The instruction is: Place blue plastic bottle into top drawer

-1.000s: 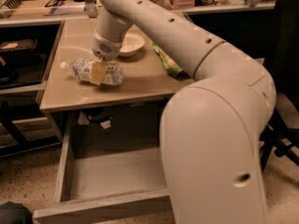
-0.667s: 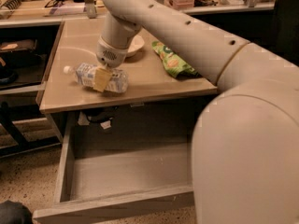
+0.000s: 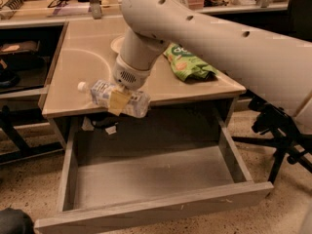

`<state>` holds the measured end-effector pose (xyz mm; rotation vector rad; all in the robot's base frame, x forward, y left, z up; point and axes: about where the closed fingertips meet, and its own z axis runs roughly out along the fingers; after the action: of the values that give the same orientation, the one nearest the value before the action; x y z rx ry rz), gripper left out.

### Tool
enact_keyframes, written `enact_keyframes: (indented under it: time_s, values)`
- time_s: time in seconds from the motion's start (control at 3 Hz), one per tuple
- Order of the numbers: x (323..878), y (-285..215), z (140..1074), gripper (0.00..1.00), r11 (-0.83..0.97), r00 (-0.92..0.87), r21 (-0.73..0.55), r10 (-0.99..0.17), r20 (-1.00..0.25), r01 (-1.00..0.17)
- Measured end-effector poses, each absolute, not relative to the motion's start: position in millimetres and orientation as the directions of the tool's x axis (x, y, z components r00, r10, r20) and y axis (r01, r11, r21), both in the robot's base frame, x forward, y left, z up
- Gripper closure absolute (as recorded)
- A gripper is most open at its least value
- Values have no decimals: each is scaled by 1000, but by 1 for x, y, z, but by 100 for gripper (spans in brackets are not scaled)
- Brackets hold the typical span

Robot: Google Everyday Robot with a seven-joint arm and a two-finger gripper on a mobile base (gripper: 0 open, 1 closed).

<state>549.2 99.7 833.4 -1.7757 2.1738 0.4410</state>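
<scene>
The blue plastic bottle (image 3: 112,96) is clear with a white cap and a pale blue-and-white label. It lies sideways, cap to the left, held at the front edge of the tan tabletop (image 3: 87,67). My gripper (image 3: 119,99) is shut on the bottle's middle, with a tan finger pad across its label. The arm reaches down from the upper right. The top drawer (image 3: 151,174) is pulled wide open below the tabletop, grey and empty inside, with its flat front panel at the bottom of the camera view.
A green snack bag (image 3: 187,62) lies on the right of the tabletop. A pale plate (image 3: 117,44) shows behind the arm. A black chair base (image 3: 280,130) stands at the right of the drawer. Shelves with clutter run along the back.
The gripper has carried the bottle forward from the middle-left of the tabletop to its front edge, above the open drawer. The arm has also shifted, showing more of the drawer.
</scene>
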Motion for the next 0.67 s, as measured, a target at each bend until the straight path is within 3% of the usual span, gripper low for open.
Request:
enact_keyframes:
  time_s: [0.67]
  values:
    - [471,47,848,100,305,-292,25,-879,-377,-952]
